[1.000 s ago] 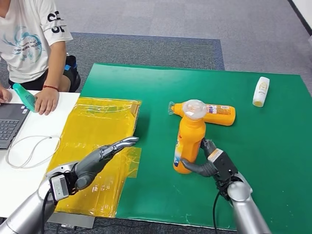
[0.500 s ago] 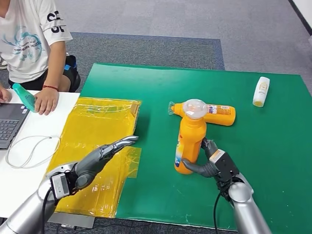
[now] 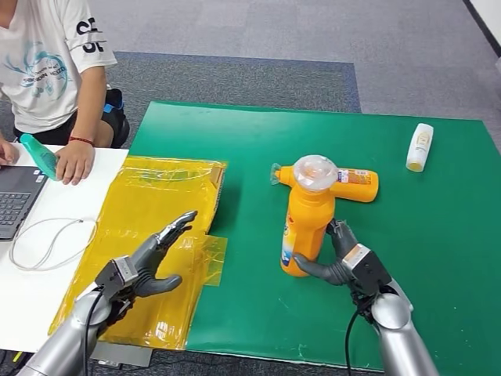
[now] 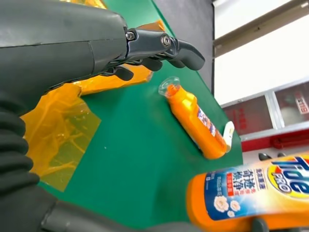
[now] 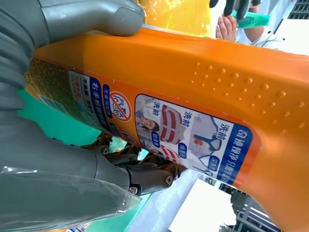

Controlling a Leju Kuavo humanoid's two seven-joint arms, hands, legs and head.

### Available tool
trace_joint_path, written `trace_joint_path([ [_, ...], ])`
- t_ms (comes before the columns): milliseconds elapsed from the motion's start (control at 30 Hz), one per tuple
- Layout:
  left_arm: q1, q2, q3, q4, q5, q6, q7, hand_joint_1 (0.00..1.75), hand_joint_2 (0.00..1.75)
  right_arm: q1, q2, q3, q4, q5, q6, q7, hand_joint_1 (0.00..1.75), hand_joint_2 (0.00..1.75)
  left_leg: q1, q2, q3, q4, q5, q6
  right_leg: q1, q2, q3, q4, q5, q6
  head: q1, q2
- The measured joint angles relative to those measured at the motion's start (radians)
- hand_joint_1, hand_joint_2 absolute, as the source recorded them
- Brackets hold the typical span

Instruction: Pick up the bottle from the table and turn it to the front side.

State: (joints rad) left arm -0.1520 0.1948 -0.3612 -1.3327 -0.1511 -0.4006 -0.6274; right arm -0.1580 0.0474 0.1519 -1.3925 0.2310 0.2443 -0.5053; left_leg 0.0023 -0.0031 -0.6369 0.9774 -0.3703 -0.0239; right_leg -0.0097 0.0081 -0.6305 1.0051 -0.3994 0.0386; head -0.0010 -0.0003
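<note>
Bottle: an orange detergent bottle (image 3: 307, 223) stands upright on the green mat (image 3: 413, 235), near the mat's centre, its clear cap (image 3: 315, 172) uppermost; a blue-and-white label runs down the side facing 9 o'clock in the head view.
Right hand: the right hand (image 3: 340, 258) grasps the bottle low on its body from 4 o'clock. The thumb (image 3: 313, 269) wraps the near side close to the base, and the darker fingers (image 3: 338, 235) lie against the far side.
Fingers and label: in the right wrist view the thumb (image 5: 91, 17) presses one edge of the bottle (image 5: 204, 96) while the dark fingers (image 5: 146, 174) close beneath the printed back label, so the bottle sits between them.
Left hand: the left hand (image 3: 150, 258) hangs released above the yellow plastic sheet (image 3: 153, 204), fingers spread and extended toward 2 o'clock, holding nothing, well apart from the bottle at 9 o'clock of it.
Second bottle: another orange bottle (image 3: 343, 182) lies on its side just behind the upright one, at 12 o'clock, cap end pointing to 9 o'clock.
White bottle: a small white bottle (image 3: 419, 146) lies near the mat's far right corner, at 2 o'clock.
Person: a person in a white shirt (image 3: 47, 55) sits at 10 o'clock, one hand (image 3: 73, 160) on the white table (image 3: 35, 290) beside a teal object (image 3: 38, 154) and a laptop (image 3: 15, 200).
</note>
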Motion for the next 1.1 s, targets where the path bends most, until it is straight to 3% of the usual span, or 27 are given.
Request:
trace_joint_path([
  [233,0.014,-0.048,0.044,0.006,-0.008,0.011,0.008,0.00,1.75,0.002,-0.001,0.001,-0.017,0.004,-0.002,0.003,1.75,1.75,0.000,0.000,0.000,0.000,0.000,0.000,0.000,0.000,0.000,0.000,0.000,0.000,0.000,0.000],
  [633,0.015,-0.060,0.058,0.007,-0.027,-0.017,-0.001,0.00,1.75,-0.006,-0.009,0.022,-0.009,0.023,-0.002,0.011,1.75,1.75,0.000,0.000,0.000,0.000,0.000,0.000,0.000,0.000,0.000,0.000,0.000,0.000,0.000,0.000],
  [1100,-0.068,-0.043,-0.029,0.018,-0.031,-0.078,-0.021,0.00,1.75,-0.088,-0.010,0.191,0.161,0.142,-0.044,0.026,1.75,1.75,0.000,0.000,0.000,0.000,0.001,0.000,0.000,0.000,0.000,0.000,0.000,0.000,0.000,0.000],
])
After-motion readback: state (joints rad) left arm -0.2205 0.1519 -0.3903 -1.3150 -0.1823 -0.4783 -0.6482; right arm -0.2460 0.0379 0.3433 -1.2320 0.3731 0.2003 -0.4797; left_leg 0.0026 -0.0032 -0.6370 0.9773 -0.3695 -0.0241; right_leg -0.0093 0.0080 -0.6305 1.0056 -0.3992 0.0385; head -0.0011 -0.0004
